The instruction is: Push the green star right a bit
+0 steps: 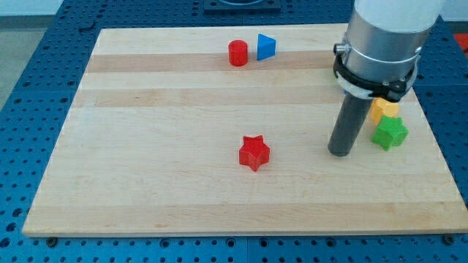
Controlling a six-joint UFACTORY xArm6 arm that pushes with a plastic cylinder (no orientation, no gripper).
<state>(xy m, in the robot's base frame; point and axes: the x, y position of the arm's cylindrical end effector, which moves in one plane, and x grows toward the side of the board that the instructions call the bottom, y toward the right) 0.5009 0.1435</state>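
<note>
The tip (340, 151) is set on the board (146, 183), just left of the green star (390, 133). No pincer is fitted; nothing is held.

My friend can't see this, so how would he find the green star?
Look at the wooden board and go to its edge at the view's right, about halfway down. The green star sits there, just right of my tip. A yellow block touches it from above, but the star is the green one.
</note>
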